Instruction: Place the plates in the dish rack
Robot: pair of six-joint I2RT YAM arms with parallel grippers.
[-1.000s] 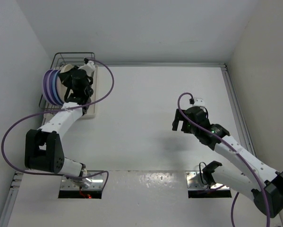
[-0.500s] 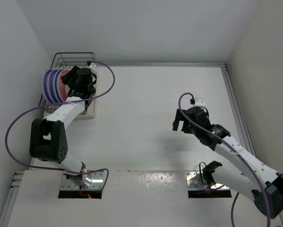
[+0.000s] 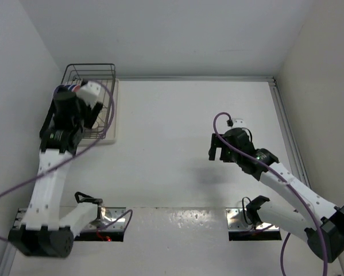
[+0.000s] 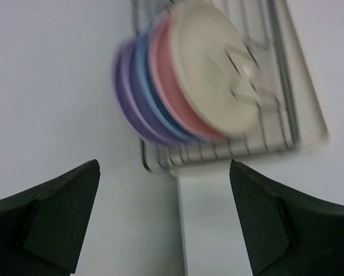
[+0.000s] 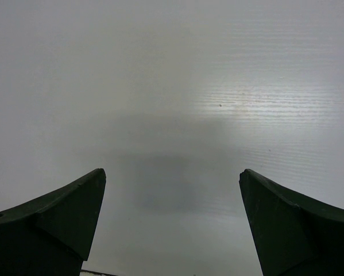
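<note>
Plates (image 4: 217, 75) stood on edge in the dish rack (image 4: 232, 150), packed face to face in one row. Only the left wrist view showed them properly. From left to right they ran lilac, blue, pink and cream, with the cream face turned towards the rack's open right half. Motion blur smeared the lilac rims, so I could not tell whether there was one or two. They looked like round, shallow matte discs with soft rims. The rack was thin dark wire over a pale cream tray base with rounded corners. From the top external view the left arm covered most of the rack, and only slivers of lilac, blue and pink rim showed at the rack's left side. The same view showed the rack's tall wire back end, which the wrist camera missed. The left gripper (image 4: 164, 167) hung above the rack's near end, well clear of the plates. Its dark, wedge-shaped fingers were spread wide with nothing between them. Right of the rack lay the smooth white table (image 3: 172, 144). Well apart from the rack, far to its right, the right gripper (image 5: 173, 172) hovered over the faintly ribbed, glossy table surface, its jaws also wide and holding nothing. Its wrist view showed only that surface and its own shadow.
</note>
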